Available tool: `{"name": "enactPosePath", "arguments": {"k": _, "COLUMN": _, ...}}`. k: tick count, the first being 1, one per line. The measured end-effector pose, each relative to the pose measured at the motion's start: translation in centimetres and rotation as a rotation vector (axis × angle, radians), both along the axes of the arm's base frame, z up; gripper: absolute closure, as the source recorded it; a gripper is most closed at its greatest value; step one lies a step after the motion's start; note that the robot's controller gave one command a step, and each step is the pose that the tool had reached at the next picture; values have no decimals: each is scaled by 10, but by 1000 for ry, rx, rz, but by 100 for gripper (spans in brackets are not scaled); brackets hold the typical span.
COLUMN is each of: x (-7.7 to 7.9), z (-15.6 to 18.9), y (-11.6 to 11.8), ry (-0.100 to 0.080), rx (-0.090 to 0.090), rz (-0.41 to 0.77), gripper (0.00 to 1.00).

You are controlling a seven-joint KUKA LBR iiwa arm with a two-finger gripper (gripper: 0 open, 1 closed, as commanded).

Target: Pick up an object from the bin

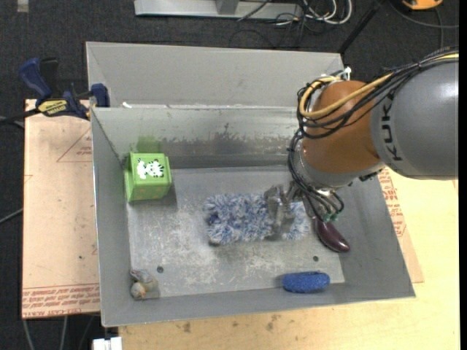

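My gripper (278, 211) reaches down from under the orange cover into the bin's middle right, its metal fingers (276, 203) pressing into the right part of a fluffy blue-and-white cloth (237, 219) that lies bunched on the floor. Whether the fingers have closed on the cloth is hidden by the fabric. A dark purple, eggplant-shaped thing (332, 236) lies just right of the gripper. A blue oval thing (306, 282) rests near the front wall, below the gripper.
A green cube with a white picture (149, 176) stands in the back left corner. A small grey-tan lump (143, 285) lies in the front left corner. The arm and its cables cover the bin's back right.
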State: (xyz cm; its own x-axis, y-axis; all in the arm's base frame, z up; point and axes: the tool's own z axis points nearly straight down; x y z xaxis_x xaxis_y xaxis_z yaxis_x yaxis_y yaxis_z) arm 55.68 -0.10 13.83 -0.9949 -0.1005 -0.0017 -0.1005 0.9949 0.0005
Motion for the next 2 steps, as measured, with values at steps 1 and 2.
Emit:
{"name": "enactPosePath", "arguments": {"k": 1, "x": 0, "z": 0, "y": 0, "ry": 0, "rx": 0, "rz": 1, "gripper": 100}}
{"name": "enactPosePath", "arguments": {"k": 2, "x": 3, "z": 72, "y": -20, "ry": -1, "rx": 0, "rz": 6, "gripper": 100}}
